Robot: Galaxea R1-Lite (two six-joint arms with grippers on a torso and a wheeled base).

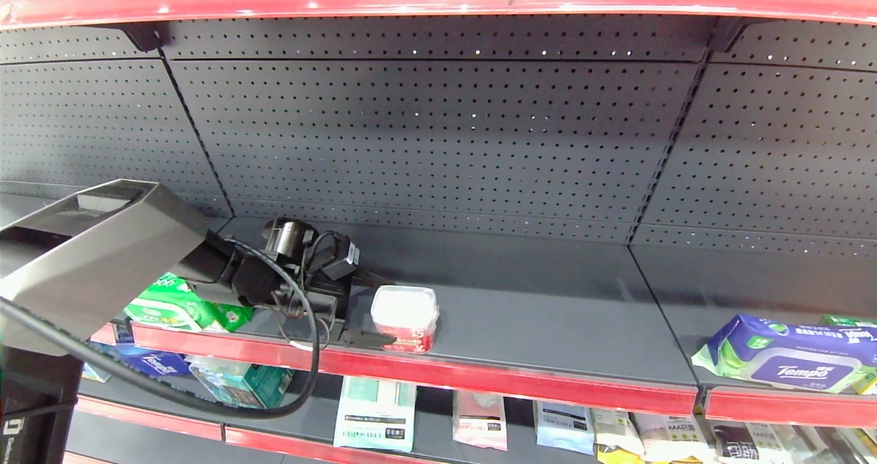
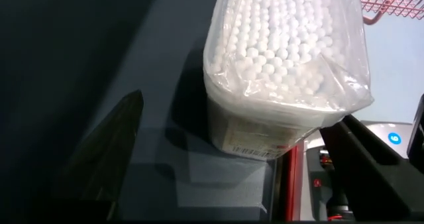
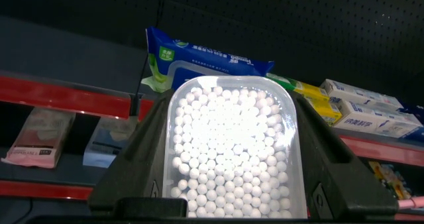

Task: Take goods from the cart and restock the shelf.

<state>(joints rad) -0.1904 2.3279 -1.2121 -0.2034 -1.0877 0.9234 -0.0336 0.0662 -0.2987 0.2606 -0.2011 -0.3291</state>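
A clear box of cotton swabs (image 1: pixel 405 316) wrapped in plastic stands near the front edge of the dark shelf (image 1: pixel 534 306). My left gripper (image 1: pixel 386 312) is open, and its two black fingers flank the box's near end. In the left wrist view the same box (image 2: pixel 285 65) sits between the spread fingers (image 2: pixel 112 158), with a gap on one side. My right gripper (image 3: pixel 232 103) is shut on a second box of cotton swabs (image 3: pixel 232 144), held in front of shelves of goods.
A blue pack of wet wipes (image 1: pixel 788 362) lies on the shelf at the right, and green packs (image 1: pixel 175 305) lie at the left behind my arm. The shelf has a red front lip (image 1: pixel 521 380). Packets and boxes rest on the level below. A pegboard wall (image 1: pixel 438 135) closes the back.
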